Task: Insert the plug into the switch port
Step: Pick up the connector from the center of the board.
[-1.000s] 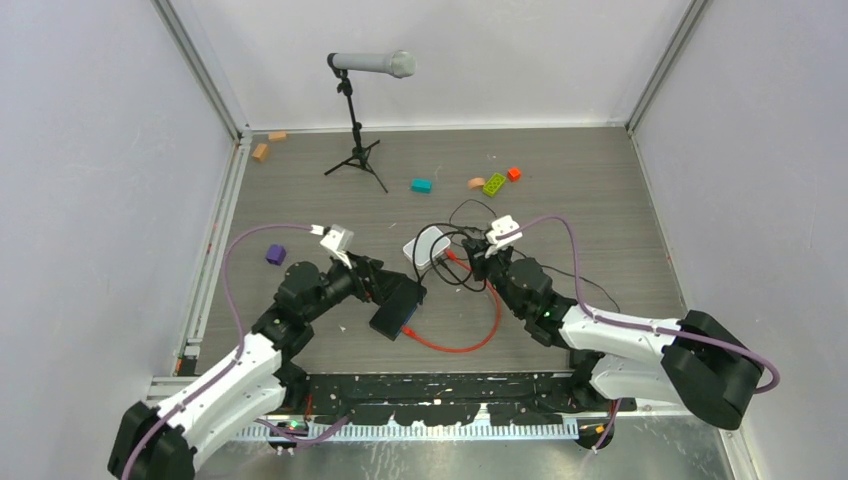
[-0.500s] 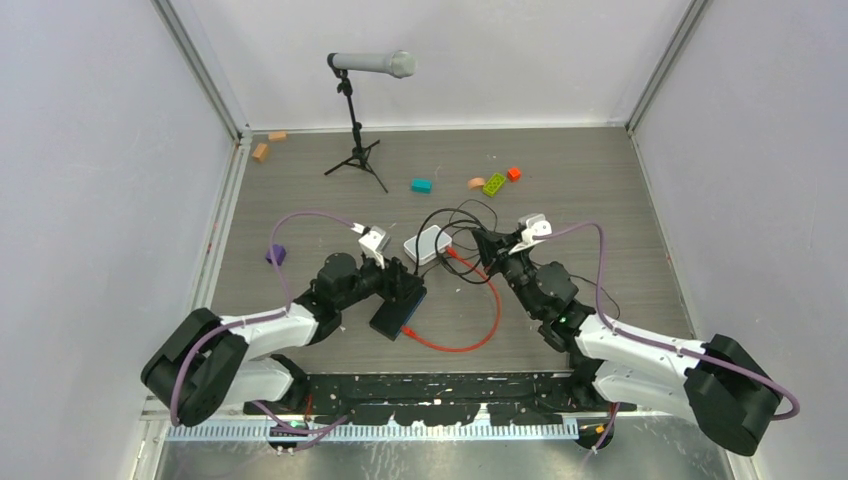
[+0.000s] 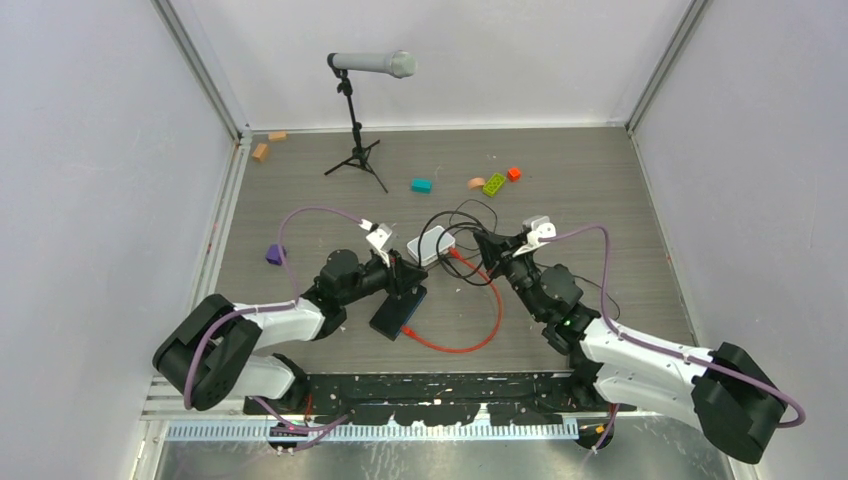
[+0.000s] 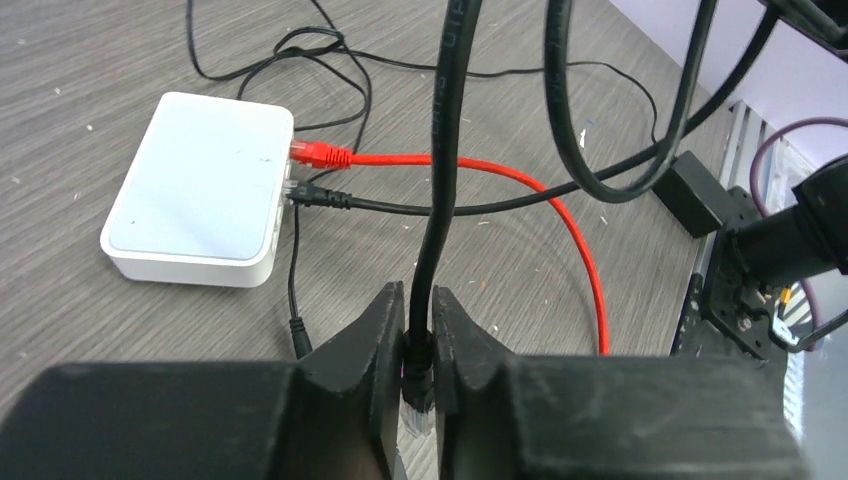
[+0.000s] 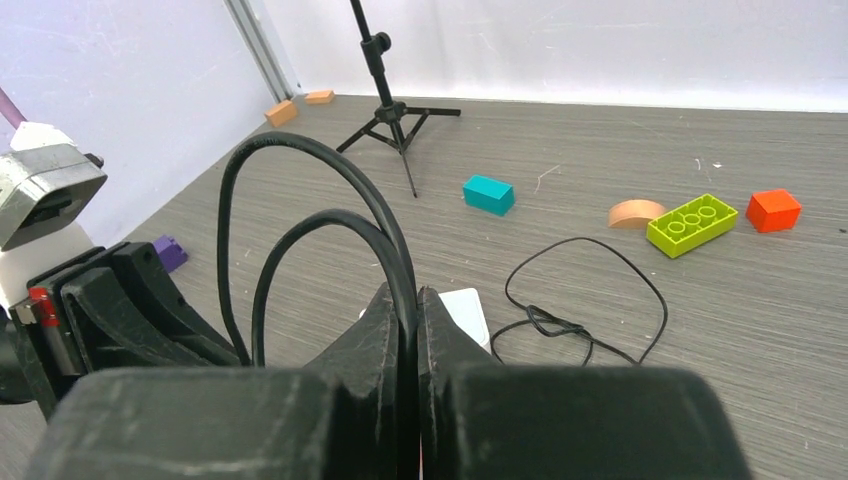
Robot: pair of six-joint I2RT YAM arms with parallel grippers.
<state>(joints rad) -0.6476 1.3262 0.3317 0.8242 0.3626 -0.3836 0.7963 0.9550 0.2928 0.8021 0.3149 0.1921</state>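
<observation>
A clear-tipped plug (image 4: 417, 415) ends a thick black cable (image 4: 445, 150). My left gripper (image 4: 418, 300) is shut on the plug's black boot, with the tip pointing down toward the table. In the top view this gripper (image 3: 408, 272) hangs over the far end of the flat black switch (image 3: 393, 312). The switch's blue edge (image 3: 417, 303) faces right, and its ports are too small to make out. My right gripper (image 5: 410, 300) is shut on the same black cable (image 5: 285, 138), which loops up in front of it. From above, the right gripper (image 3: 485, 245) is just right of the white box (image 3: 428, 245).
A red cable (image 3: 480, 335) runs from the white box (image 4: 190, 190) round to the switch's near end. A thin black cord (image 5: 585, 290) lies tangled behind. A microphone stand (image 3: 355, 110) and loose toy blocks (image 3: 494, 184) sit at the back, with a purple block (image 3: 275, 254) on the left.
My left gripper has slid right over the switch's far end and closed its jaws on the plug. My right gripper shifted right and back, lifting the black cable.
</observation>
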